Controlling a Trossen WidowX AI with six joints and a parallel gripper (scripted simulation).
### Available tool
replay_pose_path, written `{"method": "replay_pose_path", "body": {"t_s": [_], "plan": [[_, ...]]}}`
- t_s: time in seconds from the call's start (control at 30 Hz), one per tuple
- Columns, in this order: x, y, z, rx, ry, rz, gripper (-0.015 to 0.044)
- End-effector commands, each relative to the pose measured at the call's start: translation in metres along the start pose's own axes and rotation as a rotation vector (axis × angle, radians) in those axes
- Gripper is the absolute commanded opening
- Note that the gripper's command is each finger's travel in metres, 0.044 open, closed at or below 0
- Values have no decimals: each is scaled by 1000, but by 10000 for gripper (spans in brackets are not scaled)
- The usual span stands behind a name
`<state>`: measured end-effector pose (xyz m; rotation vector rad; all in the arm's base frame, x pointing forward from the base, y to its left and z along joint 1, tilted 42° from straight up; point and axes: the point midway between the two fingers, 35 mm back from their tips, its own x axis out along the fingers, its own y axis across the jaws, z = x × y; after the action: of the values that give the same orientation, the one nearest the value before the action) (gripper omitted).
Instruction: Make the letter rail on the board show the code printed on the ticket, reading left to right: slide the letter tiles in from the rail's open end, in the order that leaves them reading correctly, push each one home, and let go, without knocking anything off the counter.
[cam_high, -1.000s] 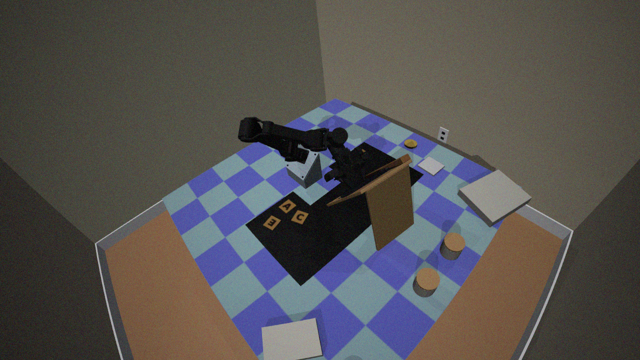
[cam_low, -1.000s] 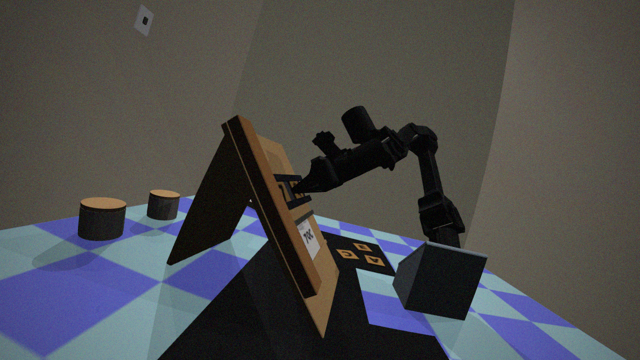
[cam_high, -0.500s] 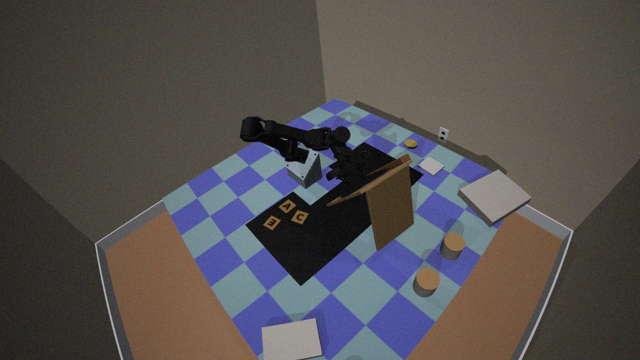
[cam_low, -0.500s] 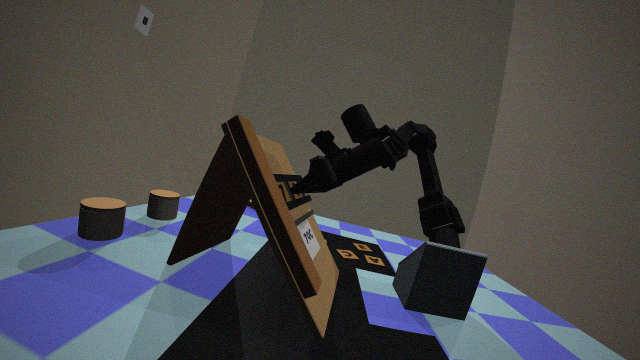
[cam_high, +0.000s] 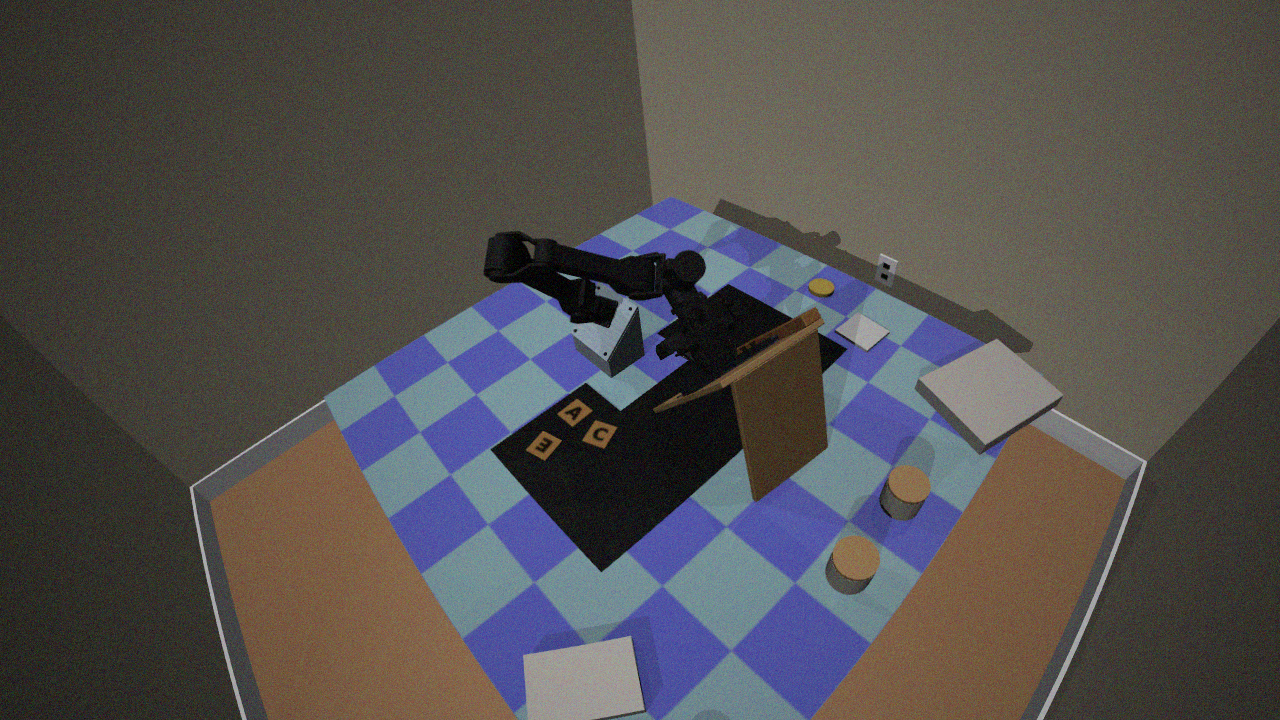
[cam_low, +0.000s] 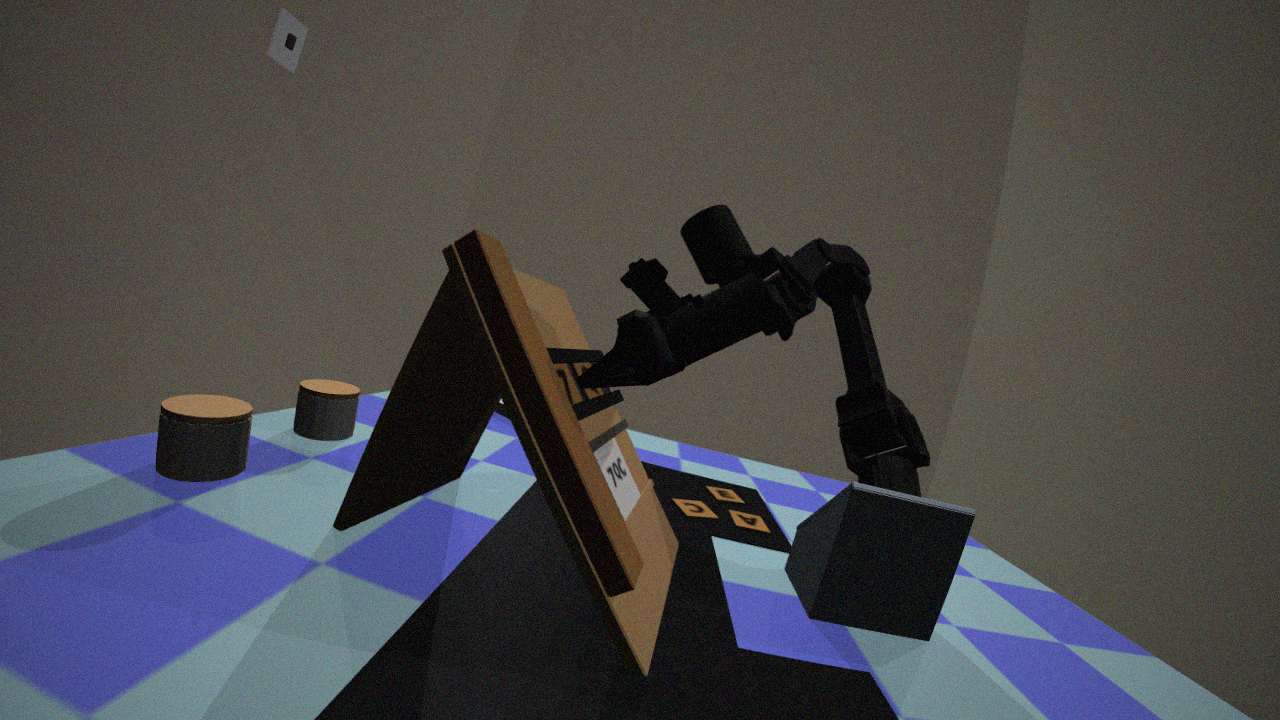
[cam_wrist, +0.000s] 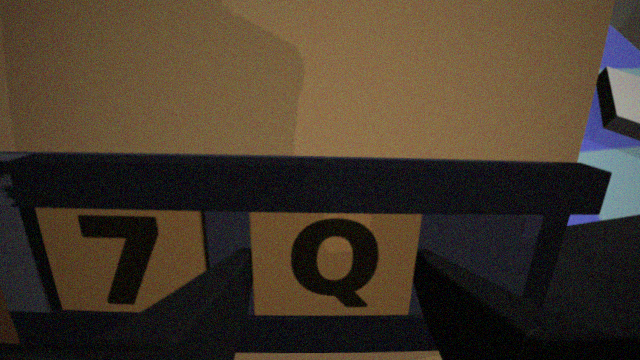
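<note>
The tilted wooden board (cam_wrist: 400, 90) (cam_low: 541, 300) bears a dark rail (cam_wrist: 300, 185) (cam_low: 574, 355). A 7 tile (cam_wrist: 70, 250) sits in the rail at left. My gripper (cam_wrist: 333, 261) (cam_low: 586, 383) is shut on the Q tile (cam_wrist: 270, 265), which is upright between the rail's bars. A gap separates it from the 7 tile. The ticket (cam_low: 617, 470) below the rail reads 7QC. The C tile (cam_high: 599, 434) (cam_low: 694, 508), A tile (cam_high: 574, 411) (cam_low: 750, 520) and E tile (cam_high: 543, 445) (cam_low: 725, 493) lie on the black mat (cam_high: 626, 501). The board hides the fingertips in the top view.
A grey wedge-shaped block (cam_high: 617, 344) (cam_low: 881, 564) stands beside the arm. Behind the board are two cylinders (cam_high: 904, 497) (cam_high: 852, 565). White boxes (cam_high: 989, 389) (cam_high: 586, 680), a thin white square (cam_high: 861, 331) and a yellow disc (cam_high: 820, 287) lie around the counter.
</note>
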<state>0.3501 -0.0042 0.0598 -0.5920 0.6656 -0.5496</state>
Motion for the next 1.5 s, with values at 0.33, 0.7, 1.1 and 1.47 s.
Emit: {"method": "replay_pose_path", "body": {"t_s": [0.33,0.7,1.1,1.47], "plan": [[1,7,0,2,0,-2,0],[-4,6,0,2,1,-2,289],[-17,5,2,2,1,-1,295],[-21,7,0,2,1,-1,295]]}}
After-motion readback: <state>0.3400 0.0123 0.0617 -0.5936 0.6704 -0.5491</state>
